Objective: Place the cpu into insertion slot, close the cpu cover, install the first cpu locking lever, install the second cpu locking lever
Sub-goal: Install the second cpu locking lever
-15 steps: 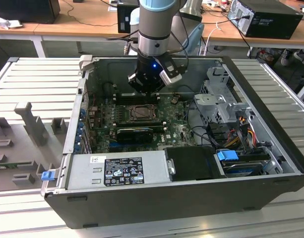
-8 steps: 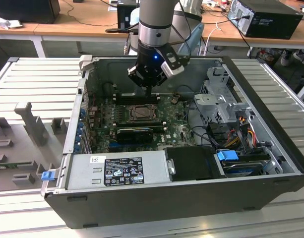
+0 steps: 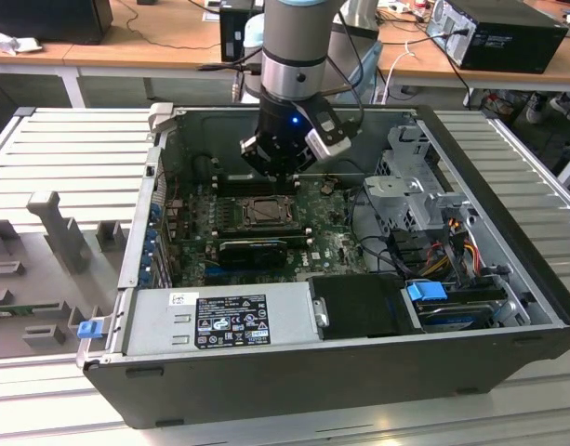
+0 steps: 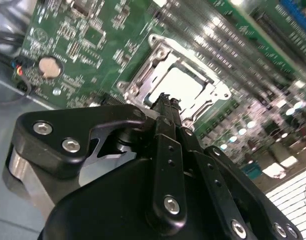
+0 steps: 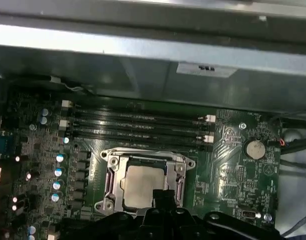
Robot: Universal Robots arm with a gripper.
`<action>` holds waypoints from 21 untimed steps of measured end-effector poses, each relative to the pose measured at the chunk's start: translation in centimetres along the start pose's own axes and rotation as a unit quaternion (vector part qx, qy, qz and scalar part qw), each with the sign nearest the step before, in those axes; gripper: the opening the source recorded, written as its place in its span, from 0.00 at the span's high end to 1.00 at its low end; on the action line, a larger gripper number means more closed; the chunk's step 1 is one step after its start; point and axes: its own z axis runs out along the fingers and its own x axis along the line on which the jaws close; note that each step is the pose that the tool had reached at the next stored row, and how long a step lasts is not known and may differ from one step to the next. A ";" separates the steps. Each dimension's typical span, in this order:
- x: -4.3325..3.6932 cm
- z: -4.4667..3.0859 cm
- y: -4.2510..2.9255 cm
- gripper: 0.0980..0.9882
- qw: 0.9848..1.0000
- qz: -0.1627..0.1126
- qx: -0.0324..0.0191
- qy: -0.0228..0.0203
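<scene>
The cpu (image 5: pixel 140 185) (image 4: pixel 185 85), a dull silver square, lies in the insertion slot (image 3: pixel 264 212) on the green board. The cpu cover (image 5: pixel 113 162) (image 4: pixel 143 80), a silvery frame, lies flat around it, and the chip shows through its window. In the exterior view my gripper (image 3: pixel 283 186) hangs just above the far side of the socket, inside the open computer case. Both wrist views show the gripper (image 4: pixel 165 102) (image 5: pixel 162 196) with its black fingers pressed together and nothing between them, the tips over the socket's edge. Whether they touch the frame I cannot tell.
Long black memory slots (image 5: pixel 138 125) run beside the socket, towards the case wall (image 5: pixel 153 55). A coin battery (image 5: pixel 253 148) sits on the board. A black graphics card (image 3: pixel 252 249), the power supply (image 3: pixel 219 316), a drive cage (image 3: pixel 410 186) and cable bundles (image 3: pixel 452 242) crowd the case.
</scene>
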 end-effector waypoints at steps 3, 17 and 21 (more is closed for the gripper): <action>0.12 -0.03 -1.15 0.99 1.000 0.000 -0.002 0.000; 0.50 0.59 -4.36 0.99 1.000 0.000 -0.020 0.000; 0.54 0.94 -4.41 0.99 1.000 0.000 -0.023 -0.001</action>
